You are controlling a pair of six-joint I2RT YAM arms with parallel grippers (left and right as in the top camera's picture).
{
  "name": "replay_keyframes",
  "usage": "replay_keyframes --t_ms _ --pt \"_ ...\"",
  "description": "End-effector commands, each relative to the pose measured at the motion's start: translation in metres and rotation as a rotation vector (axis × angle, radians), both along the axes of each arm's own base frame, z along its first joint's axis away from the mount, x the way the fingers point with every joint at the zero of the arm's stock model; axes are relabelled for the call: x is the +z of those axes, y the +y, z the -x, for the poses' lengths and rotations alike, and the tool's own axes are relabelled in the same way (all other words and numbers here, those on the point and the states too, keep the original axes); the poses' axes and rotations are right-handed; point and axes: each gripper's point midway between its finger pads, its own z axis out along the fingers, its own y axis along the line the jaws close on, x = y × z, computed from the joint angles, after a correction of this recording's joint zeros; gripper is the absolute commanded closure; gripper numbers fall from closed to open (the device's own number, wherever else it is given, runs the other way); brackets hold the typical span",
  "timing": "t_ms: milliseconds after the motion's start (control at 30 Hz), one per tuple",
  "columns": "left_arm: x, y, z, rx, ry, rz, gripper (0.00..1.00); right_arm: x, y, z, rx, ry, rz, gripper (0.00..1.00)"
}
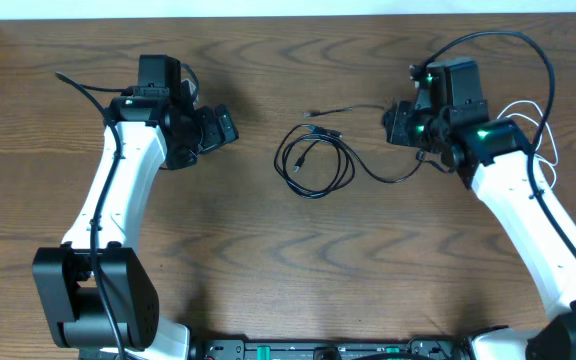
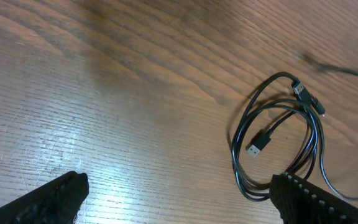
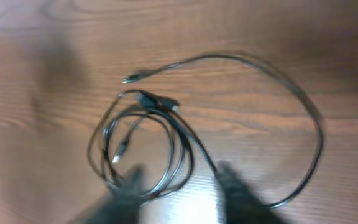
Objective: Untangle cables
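Wood-grain desk [image 1: 268, 260]. Black cable [image 1: 313, 160] lay coiled just ahead of your left gripper [image 2: 179, 183] and right gripper [image 3: 185, 190], the left spread open, the right nearly closed, both empty. Risk was that grabbing stacked strands together would drag the whole coil tighter.

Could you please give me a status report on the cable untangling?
Left pincer open, empty; right pincer nearly closed, empty. Black cable coiled mid-table, untouched, tail trailing toward right arm. Nothing blocking it.

Left gripper [image 1: 226, 126] spread, right gripper [image 1: 393, 122] nearly closed (blurred)
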Motion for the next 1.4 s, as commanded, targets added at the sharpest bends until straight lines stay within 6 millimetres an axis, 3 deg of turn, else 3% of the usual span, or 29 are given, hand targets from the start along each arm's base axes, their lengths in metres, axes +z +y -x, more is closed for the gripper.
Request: replay_keyframes --t_ms 0,133,200,233,267,300,333,367,500,600,700,800,900,1000,1167,1367 --pt "-0.005 0.003 0.002 0.005 0.015 -0.014 0.02 -0.014 0.014 0.009 0.047 0.033 0.022 0.98" --pt "-0.005 0.003 0.002 0.005 0.015 -0.014 0.02 -0.025 0.033 0.018 0.101 0.064 0.013 0.99" --pt "-0.005 0.003 0.002 0.005 0.015 -0.014 0.02 -0.026 0.046 0.021 0.128 0.072 -0.017 0.88" --pt "-0.005 0.003 0.002 0.005 0.015 -0.014 0.02 -0.025 0.054 0.022 0.153 0.068 -0.037 0.72" --pt "-0.005 0.003 0.002 0.005 0.015 -0.014 0.02 -0.023 0.063 0.024 0.182 0.066 -0.065 0.43" --pt "-0.005 0.003 0.002 0.005 0.015 -0.014 0.02 -0.019 0.072 0.027 0.213 0.065 -0.096 0.28" --pt "-0.005 0.003 0.002 0.005 0.015 -0.014 0.02 -0.017 0.079 0.03 0.24 0.067 -0.124 0.25" --pt "-0.005 0.003 0.002 0.005 0.015 -0.014 0.02 -0.015 0.082 0.031 0.252 0.065 -0.136 0.28" --pt "-0.005 0.003 0.002 0.005 0.015 -0.014 0.02 -0.019 0.077 0.023 0.197 0.056 -0.113 0.64" --pt "-0.005 0.003 0.002 0.005 0.015 -0.014 0.02 -0.04 0.065 0.018 0.013 0.148 -0.117 0.88" --pt "-0.005 0.003 0.002 0.005 0.015 -0.014 0.02 -0.066 0.061 0.018 -0.09 0.246 -0.127 0.89" --pt "-0.005 0.003 0.002 0.005 0.015 -0.014 0.02 -0.096 0.062 0.017 -0.112 0.314 -0.105 0.81" --pt "-0.005 0.003 0.002 0.005 0.015 -0.014 0.02 -0.123 0.061 0.022 -0.163 0.401 -0.101 0.83" --pt "-0.005 0.003 0.002 0.005 0.015 -0.014 0.02 -0.151 0.057 0.03 -0.25 0.499 -0.097 0.7" --pt "-0.005 0.003 0.002 0.005 0.015 -0.014 0.02 -0.184 0.061 0.04 -0.32 0.617 -0.117 0.72" --pt "-0.005 0.003 0.002 0.005 0.015 -0.014 0.02 -0.205 0.062 0.042 -0.375 0.668 -0.125 0.8"
